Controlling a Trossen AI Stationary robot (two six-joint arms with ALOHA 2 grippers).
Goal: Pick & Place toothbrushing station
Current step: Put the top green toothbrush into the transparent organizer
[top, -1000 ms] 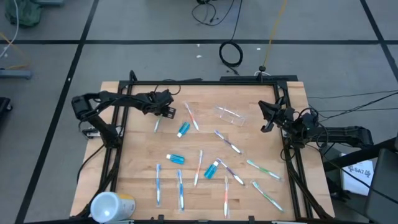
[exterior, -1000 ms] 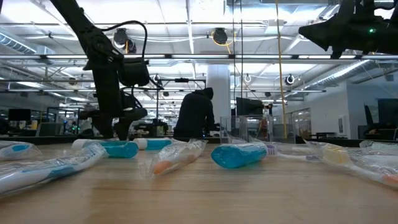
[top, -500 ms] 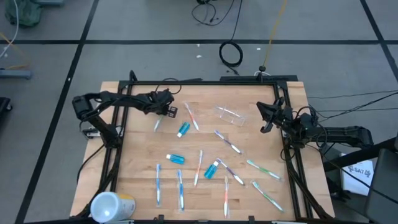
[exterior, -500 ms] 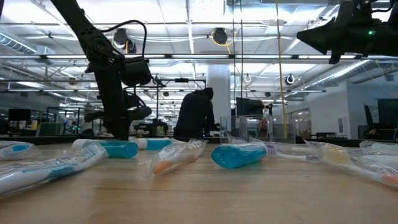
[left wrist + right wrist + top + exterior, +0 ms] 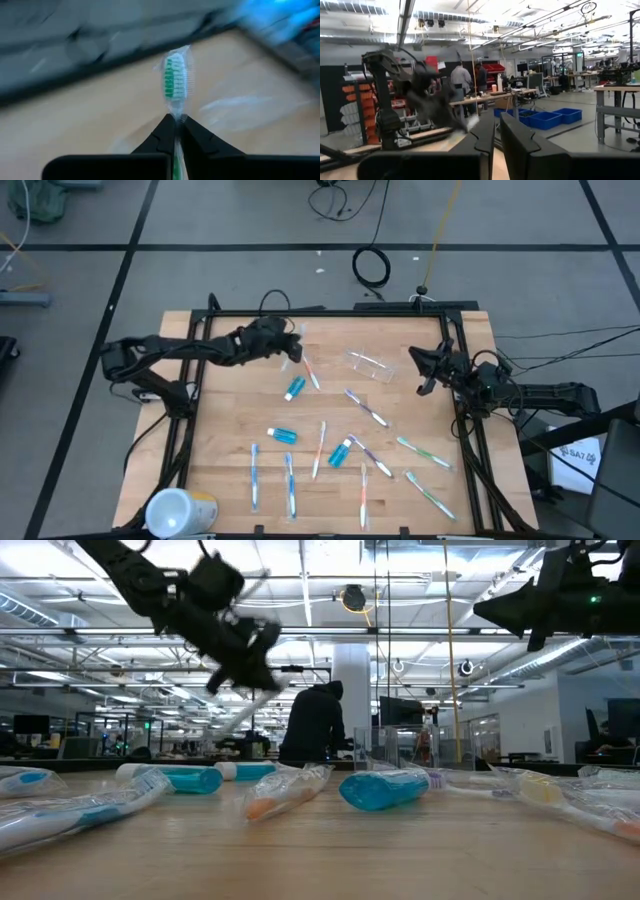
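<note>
Left end effector (image 5: 176,131) is clenched on a wrapped green-bristled toothbrush (image 5: 174,84), lifted above the worktop (image 5: 230,430) near its back left. Right end effector (image 5: 422,370) hovers by the right edge, fingers slightly parted, grasping nothing.

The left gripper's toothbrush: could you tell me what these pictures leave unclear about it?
- Left wrist view: the toothbrush handle is hidden between the left gripper fingers; only the wrapped green-bristled head shows.
- Low view: it is a blurred pale streak.
- High view: too small to make out.
</note>
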